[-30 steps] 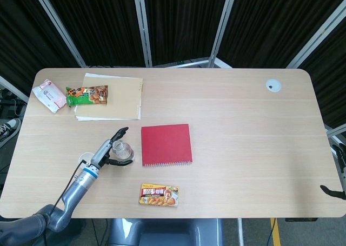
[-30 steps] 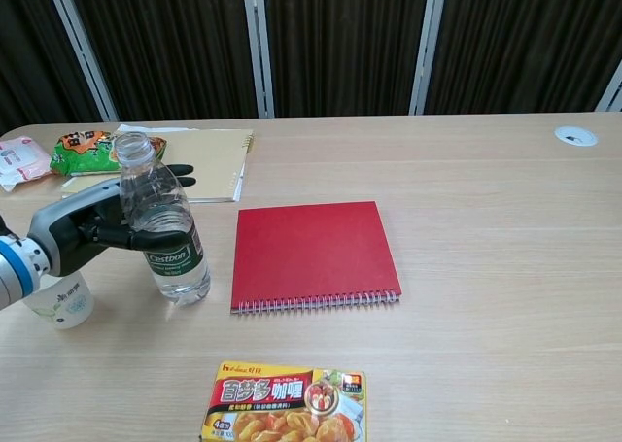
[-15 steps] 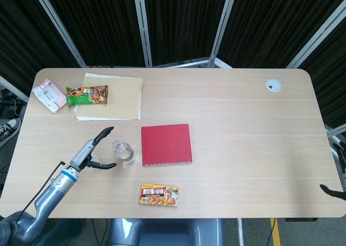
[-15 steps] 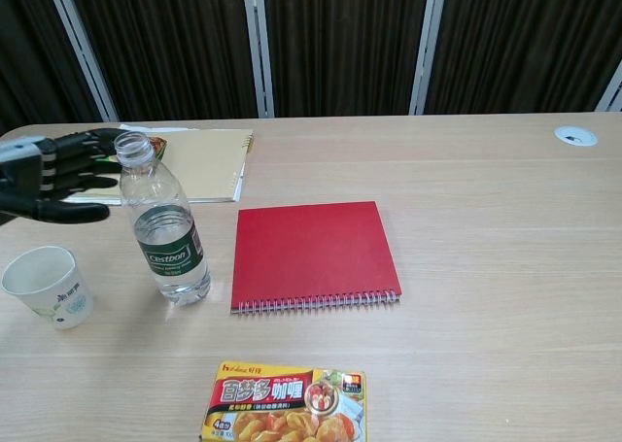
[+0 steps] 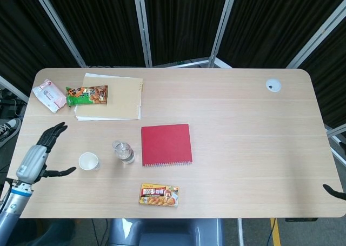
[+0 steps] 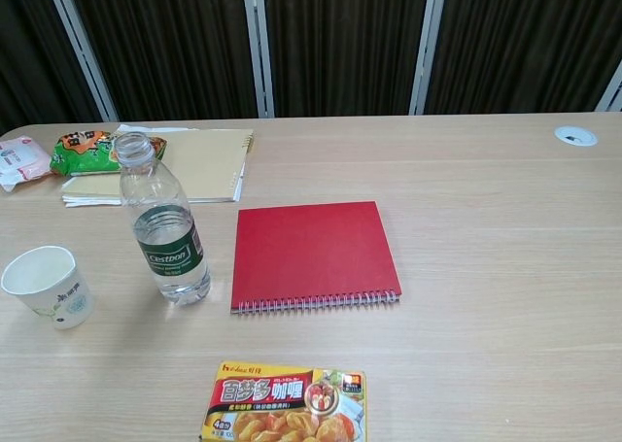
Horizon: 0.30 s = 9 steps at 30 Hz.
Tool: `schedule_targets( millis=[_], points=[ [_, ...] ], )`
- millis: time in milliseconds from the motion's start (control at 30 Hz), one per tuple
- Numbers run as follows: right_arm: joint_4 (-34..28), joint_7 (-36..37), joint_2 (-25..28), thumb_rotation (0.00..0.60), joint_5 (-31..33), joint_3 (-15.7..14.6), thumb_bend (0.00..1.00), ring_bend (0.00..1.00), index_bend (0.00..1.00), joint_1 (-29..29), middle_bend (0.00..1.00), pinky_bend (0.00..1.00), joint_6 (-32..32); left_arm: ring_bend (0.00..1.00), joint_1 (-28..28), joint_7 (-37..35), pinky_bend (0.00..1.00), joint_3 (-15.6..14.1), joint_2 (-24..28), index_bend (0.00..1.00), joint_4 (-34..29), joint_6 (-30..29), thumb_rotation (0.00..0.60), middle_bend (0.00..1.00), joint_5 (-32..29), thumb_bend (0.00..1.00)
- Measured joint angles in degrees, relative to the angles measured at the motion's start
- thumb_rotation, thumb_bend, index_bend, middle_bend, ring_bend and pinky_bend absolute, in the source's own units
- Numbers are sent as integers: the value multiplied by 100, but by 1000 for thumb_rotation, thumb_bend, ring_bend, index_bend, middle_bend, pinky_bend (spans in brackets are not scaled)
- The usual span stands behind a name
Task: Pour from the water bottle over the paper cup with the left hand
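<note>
A clear water bottle with no cap stands upright on the table, just left of the red notebook. A white paper cup stands upright to the left of the bottle, a small gap between them. My left hand hovers near the table's left edge, well left of the cup, fingers spread and holding nothing; the chest view does not show it. Only a dark tip of my right hand shows at the right edge of the head view, over the table's front right corner.
A red spiral notebook lies right of the bottle. A curry box lies near the front edge. A tan folder, a green snack bag and a tissue pack lie at the back left. A white grommet sits at the back right.
My left hand has let go of the bottle and drawn back left, past the cup, out of the chest view. The bottle stays upright in place.
</note>
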<state>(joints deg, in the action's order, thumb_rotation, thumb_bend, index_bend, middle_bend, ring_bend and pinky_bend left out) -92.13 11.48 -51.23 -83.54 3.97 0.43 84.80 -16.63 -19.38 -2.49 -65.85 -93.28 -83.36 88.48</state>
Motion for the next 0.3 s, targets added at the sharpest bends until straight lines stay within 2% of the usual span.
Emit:
schedule_targets(
  millis=[200, 300],
  points=[
    [47, 68, 13, 600, -65, 1, 0, 0, 0, -39, 0, 0, 120, 0, 576, 2323, 0, -86, 379, 0, -1056, -607, 600, 0, -161, 0],
    [93, 96, 4, 600, -111, 4, 0, 0, 0, -66, 0, 0, 217, 0, 829, 3220, 0, -151, 524, 0, -1548, -796, 600, 0, -188, 0]
  ],
)
